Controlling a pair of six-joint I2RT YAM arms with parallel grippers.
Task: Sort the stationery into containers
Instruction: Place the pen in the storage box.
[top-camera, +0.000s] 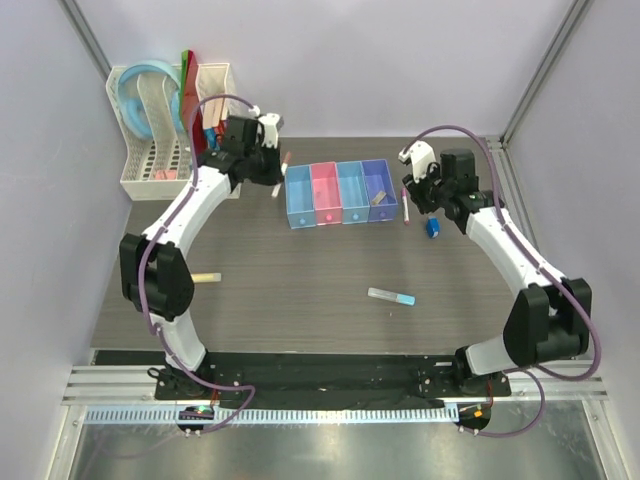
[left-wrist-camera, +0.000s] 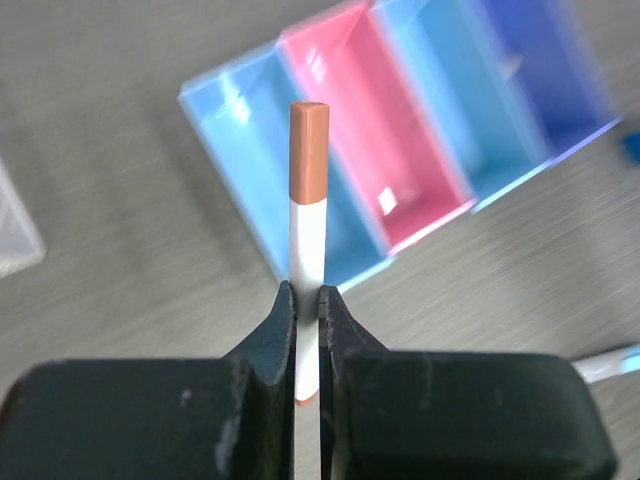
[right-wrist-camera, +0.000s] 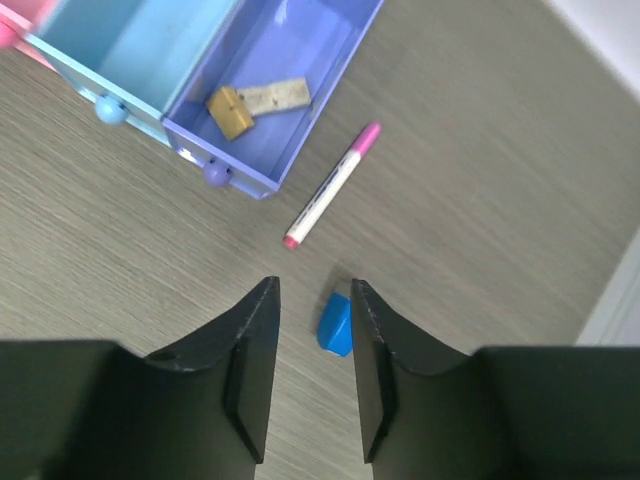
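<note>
Clenched hard, my left claw grasps a white stick with an orange-brown cap, which stands upright between the jaws. It hangs above the table, at 9 o'clock of the row of bins and just beside the first light-blue one. On the table at 6 o'clock of the bins, well apart from them, lies a grey stick with a light-blue tip. The violet bin holds a tan piece touching an orange-yellow piece. At its 3 o'clock, just beside it, lies a white pen with a pink cap. My right claw is released, jaws parted. The dark-blue block lies loose on the table well below them.
</note>
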